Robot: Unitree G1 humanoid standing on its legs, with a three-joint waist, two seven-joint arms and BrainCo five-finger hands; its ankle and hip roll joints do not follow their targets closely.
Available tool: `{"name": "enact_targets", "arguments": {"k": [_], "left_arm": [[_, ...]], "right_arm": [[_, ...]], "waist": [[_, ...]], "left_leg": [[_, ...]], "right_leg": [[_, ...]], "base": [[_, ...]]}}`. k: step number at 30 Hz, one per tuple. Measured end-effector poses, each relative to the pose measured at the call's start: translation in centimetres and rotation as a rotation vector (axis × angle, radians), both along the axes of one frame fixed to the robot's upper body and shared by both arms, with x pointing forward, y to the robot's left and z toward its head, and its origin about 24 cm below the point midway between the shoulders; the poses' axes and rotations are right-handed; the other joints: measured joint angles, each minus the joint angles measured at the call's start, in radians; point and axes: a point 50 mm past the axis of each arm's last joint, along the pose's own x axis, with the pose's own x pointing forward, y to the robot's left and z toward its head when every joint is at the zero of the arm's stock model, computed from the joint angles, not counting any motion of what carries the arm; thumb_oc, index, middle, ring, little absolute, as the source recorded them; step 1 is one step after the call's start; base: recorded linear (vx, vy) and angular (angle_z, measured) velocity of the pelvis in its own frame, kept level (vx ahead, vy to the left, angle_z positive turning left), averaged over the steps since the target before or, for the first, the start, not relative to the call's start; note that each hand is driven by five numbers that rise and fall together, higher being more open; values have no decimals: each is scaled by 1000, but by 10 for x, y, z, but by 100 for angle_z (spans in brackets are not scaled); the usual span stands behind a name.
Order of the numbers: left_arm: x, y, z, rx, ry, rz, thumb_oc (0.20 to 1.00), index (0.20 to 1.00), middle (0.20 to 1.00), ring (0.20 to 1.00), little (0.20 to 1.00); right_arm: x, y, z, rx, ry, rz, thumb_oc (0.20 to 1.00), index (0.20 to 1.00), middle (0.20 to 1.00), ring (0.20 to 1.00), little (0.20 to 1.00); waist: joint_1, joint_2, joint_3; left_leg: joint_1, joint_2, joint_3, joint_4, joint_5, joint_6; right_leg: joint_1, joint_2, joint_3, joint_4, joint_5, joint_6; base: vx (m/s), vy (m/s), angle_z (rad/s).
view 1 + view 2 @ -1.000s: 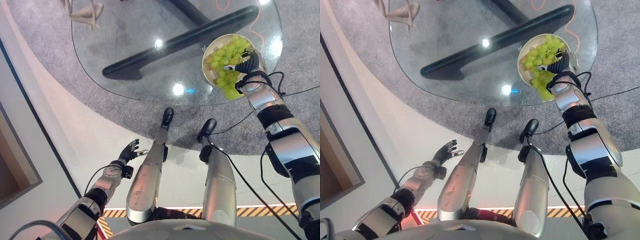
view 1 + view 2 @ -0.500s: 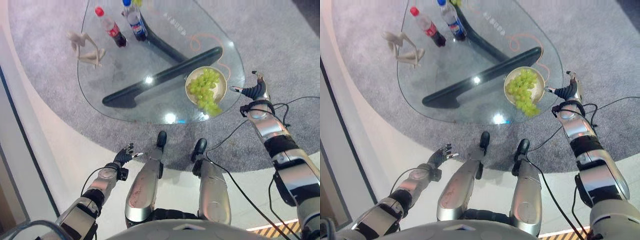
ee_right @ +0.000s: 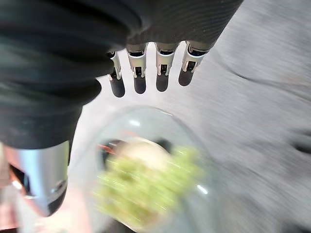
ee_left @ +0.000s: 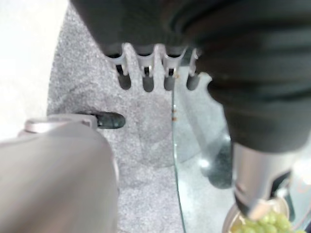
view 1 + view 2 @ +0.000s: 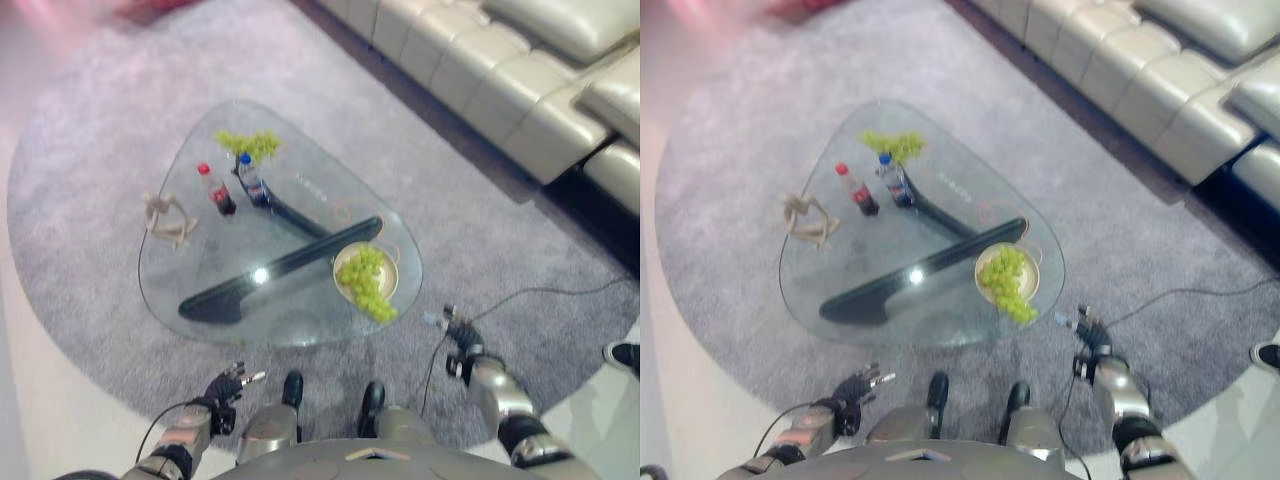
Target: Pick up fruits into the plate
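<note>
right hand (image 5: 458, 335) has pulled away from the grapes (image 5: 365, 281) on the plate (image 5: 387, 274), fingers straight. left hand (image 5: 225, 384) hangs low, fingers spread.

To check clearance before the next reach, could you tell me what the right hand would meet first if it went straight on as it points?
Probably the glass table edge, then the plate of grapes; the right hand is open, and depth is unclear.

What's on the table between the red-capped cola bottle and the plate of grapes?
In the left eye view, between the cola bottle and the plate of grapes lies bare glass, with the table's dark base bar showing beneath.
</note>
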Motion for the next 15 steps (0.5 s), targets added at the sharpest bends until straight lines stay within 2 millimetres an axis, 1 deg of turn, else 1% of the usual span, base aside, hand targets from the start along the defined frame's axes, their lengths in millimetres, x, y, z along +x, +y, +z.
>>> {"name": "enact_targets", "arguments": {"k": [2, 3, 4, 5, 6, 8, 9, 12, 15], "left_arm": [[-12, 3, -4, 5, 49, 15, 1000, 1000, 1000, 1000, 1000], [-17, 3, -6, 8, 73, 11, 1000, 1000, 1000, 1000, 1000], [-20, 3, -7, 4, 88, 12, 1000, 1000, 1000, 1000, 1000], [-20, 3, -7, 4, 88, 12, 1000, 1000, 1000, 1000, 1000], [-27, 2, -9, 2, 110, 4, 1000, 1000, 1000, 1000, 1000], [-32, -2, -11, -11, 138, 5, 1000, 1000, 1000, 1000, 1000], [-40, -5, -13, -13, 170, -5, 1000, 1000, 1000, 1000, 1000], [-56, -7, -17, -15, 244, -10, 1000, 1000, 1000, 1000, 1000], [-59, -8, -18, -16, 268, -6, 1000, 1000, 1000, 1000, 1000]], "right_arm": [[-31, 3, -17, 52, 109, -24, 1000, 1000, 1000, 1000, 1000], [-48, 5, -24, 79, 156, -38, 1000, 1000, 1000, 1000, 1000], [-59, 7, -28, 92, 193, -37, 1000, 1000, 1000, 1000, 1000], [-59, 7, -28, 92, 193, -37, 1000, 1000, 1000, 1000, 1000], [-67, 7, -30, 102, 220, -36, 1000, 1000, 1000, 1000, 1000], [-77, 7, -33, 107, 250, -24, 1000, 1000, 1000, 1000, 1000], [-87, 8, -35, 115, 288, -19, 1000, 1000, 1000, 1000, 1000], [-106, 10, -40, 130, 378, -4, 1000, 1000, 1000, 1000, 1000], [-114, 11, -41, 137, 417, -1, 1000, 1000, 1000, 1000, 1000]], "waist": [[-1, 1, -18], [-7, 3, -32], [-12, 5, -44], [-12, 5, -44], [-19, 7, -52], [-33, 12, -59], [-36, 17, -74], [-44, 25, -113], [-51, 30, -118]], "left_leg": [[28, 1, 7, -3, -6, 1], [35, 3, 10, -6, -11, 2], [37, 4, 13, -6, -12, 2], [37, 4, 13, -6, -12, 2], [40, 6, 18, -6, -12, 2], [54, 10, 29, -7, -17, 4], [65, 15, 43, -8, -22, 5], [73, 25, 65, -8, -35, 6], [77, 31, 71, -8, -35, 6]], "right_leg": [[31, 3, 6, -18, 3, 4], [38, 5, 9, -21, 2, 4], [38, 7, 13, -22, 3, 4], [38, 7, 13, -22, 3, 4], [39, 8, 17, -22, 3, 4], [49, 10, 29, -27, 4, 1], [54, 16, 43, -31, 5, -1], [50, 24, 67, -32, 6, -2], [50, 30, 73, -33, 8, -6]], "base": [[75, -13, -10], [65, -18, -11], [24, -10, -6], [11, -5, -8], [3, -3, -12], [6, -1, -21], [1, -7, -26], [-1, -16, -25], [-3, -17, -8]]}}
